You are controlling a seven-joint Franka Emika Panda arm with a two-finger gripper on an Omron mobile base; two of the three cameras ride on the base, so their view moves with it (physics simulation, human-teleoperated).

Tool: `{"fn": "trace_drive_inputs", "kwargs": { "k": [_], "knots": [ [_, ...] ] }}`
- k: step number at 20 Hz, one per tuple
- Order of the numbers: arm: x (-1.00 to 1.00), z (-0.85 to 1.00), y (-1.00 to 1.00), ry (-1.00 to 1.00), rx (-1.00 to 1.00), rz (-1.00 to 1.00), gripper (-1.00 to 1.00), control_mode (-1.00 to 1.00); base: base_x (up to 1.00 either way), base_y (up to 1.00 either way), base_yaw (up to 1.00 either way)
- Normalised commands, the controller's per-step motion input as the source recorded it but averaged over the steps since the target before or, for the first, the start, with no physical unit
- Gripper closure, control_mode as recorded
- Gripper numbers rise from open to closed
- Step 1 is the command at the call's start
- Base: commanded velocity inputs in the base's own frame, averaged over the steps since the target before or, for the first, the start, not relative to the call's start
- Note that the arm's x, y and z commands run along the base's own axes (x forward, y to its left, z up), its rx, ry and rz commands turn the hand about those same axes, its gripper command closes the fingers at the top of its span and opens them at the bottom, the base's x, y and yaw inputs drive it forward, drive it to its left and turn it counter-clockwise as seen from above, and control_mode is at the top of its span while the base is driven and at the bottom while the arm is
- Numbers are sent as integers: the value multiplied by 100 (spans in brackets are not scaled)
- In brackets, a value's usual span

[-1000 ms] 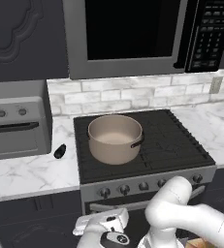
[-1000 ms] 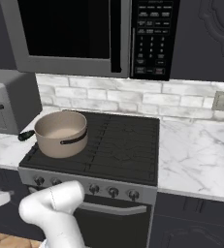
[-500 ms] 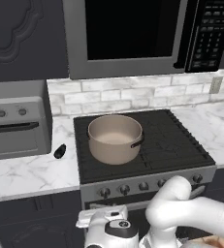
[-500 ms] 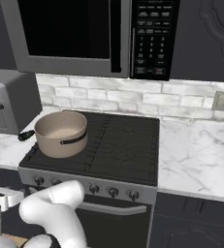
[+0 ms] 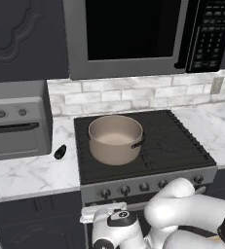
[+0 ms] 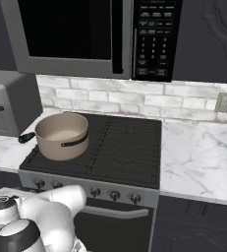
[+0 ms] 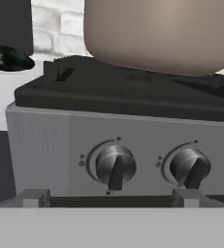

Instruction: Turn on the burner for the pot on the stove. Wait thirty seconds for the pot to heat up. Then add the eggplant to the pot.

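Observation:
The tan pot (image 5: 115, 138) (image 6: 62, 135) stands on the front left burner of the stove (image 5: 182, 146) (image 6: 129, 147), its dark handle towards the right. In the hand view the pot's (image 7: 157, 34) underside fills the top. The eggplant (image 5: 60, 151) (image 6: 26, 138) (image 7: 9, 58) lies on the marble counter just left of the cooktop. My gripper (image 7: 111, 198) is open and faces the steel front panel. Its fingertips (image 7: 33, 197) stand wide apart, below the knobs, one left of the leftmost knob and the other right under the second. Nothing is held.
A grey toaster oven (image 5: 14, 126) sits on the counter left of the eggplant. A microwave (image 5: 128, 34) hangs above the cooktop. More knobs (image 5: 144, 186) run along the front panel. My white arm (image 5: 182, 219) bends low in front of the oven door.
The hand has risen a little in front of the stove and come closer to the left knobs. The jaws have stayed wide apart. Pot and eggplant have not moved.

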Motion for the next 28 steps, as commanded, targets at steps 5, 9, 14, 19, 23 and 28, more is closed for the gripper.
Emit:
{"fn": "trace_drive_inputs", "kwargs": {
  "k": [5, 9, 14, 19, 23, 28],
  "knots": [
    [30, -37, 0, -8, 0, 0, -100, -100, 0, 0, 0],
    [33, -27, 1, -6, 0, 0, -100, -100, 0, 0, 0],
    [33, -17, 0, -6, 0, 0, -100, -100, 0, 0, 0],
    [25, -11, 0, -5, 0, 0, -100, -100, 0, 0, 0],
    [12, 0, 0, -4, 2, 0, -100, -100, 0, 0, 0],
    [13, 0, -5, -3, 2, 0, -100, -100, 0, 0, 0]
  ]
}}
